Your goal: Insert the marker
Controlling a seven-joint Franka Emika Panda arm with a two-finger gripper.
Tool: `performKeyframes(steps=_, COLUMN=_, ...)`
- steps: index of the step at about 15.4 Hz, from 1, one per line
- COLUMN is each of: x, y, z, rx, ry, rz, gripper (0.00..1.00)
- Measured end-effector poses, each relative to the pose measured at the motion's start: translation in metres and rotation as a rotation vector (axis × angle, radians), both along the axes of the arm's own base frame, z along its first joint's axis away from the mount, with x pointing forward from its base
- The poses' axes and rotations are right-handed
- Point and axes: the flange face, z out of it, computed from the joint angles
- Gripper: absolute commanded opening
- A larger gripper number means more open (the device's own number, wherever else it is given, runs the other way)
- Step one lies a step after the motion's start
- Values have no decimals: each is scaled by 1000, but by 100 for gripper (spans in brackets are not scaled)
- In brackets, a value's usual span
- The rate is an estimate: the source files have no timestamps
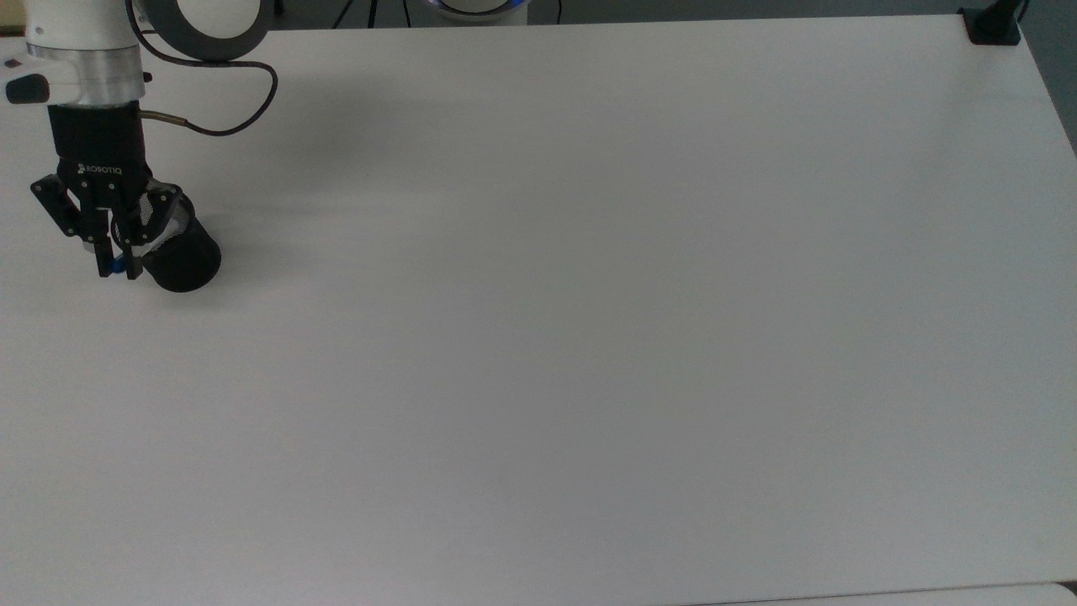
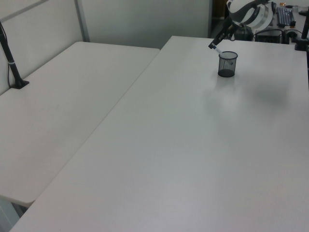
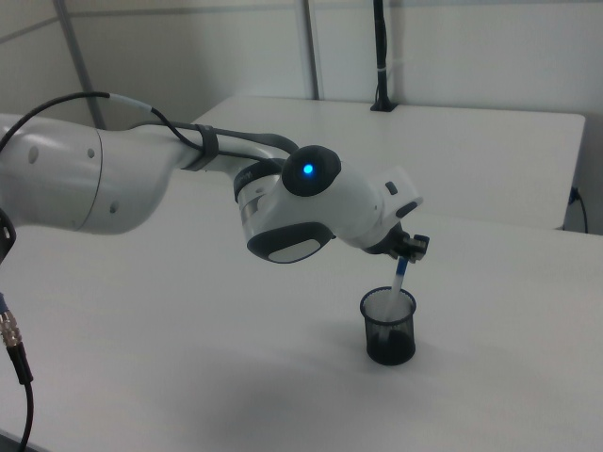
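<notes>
A: Top view first. What's around?

B: Wide white surface (image 1: 589, 337), bare but for a black mesh cup (image 1: 183, 263) far over at the top view's left. Black hand (image 1: 119, 268) right beside the cup, hiding part of its rim. Thin cable (image 1: 240, 118) looping behind.

A: And the marker?

B: Marker (image 1: 145, 251) between the two opening fingers by its blue end, white barrel slanting across to the cup's mouth.

A: Left view now?

B: Same cup (image 2: 227, 65) far off, hand (image 2: 212, 45) up at the left view's left of it. Marker (image 2: 217, 49) leaning, top toward the left view's left, bottom end down in the cup. Also a second surface (image 2: 58, 96) and a black post (image 2: 12, 63).

A: Right view?

B: Closer look. Big white arm (image 3: 311, 202) reaching over, hand (image 3: 412, 247) above the cup (image 3: 388, 330). Marker (image 3: 399, 280) nearly upright here, top end being let go, lower end inside the cup. Cannot tell if touching the bottom.
</notes>
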Motion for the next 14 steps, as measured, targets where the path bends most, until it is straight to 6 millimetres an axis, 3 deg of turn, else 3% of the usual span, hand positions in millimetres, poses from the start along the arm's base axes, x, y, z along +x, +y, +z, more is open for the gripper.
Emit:
performKeyframes(steps=4, x=-2, y=-3, z=9, rx=-2, ry=-14, rz=-7, gripper=100)
performKeyframes(steps=8, x=-5, y=0, z=40, rx=25, ry=-67, rz=-44, gripper=100)
performKeyframes(steps=14, x=-15, y=25, z=108, rx=171, ry=-95, rz=-17, gripper=100)
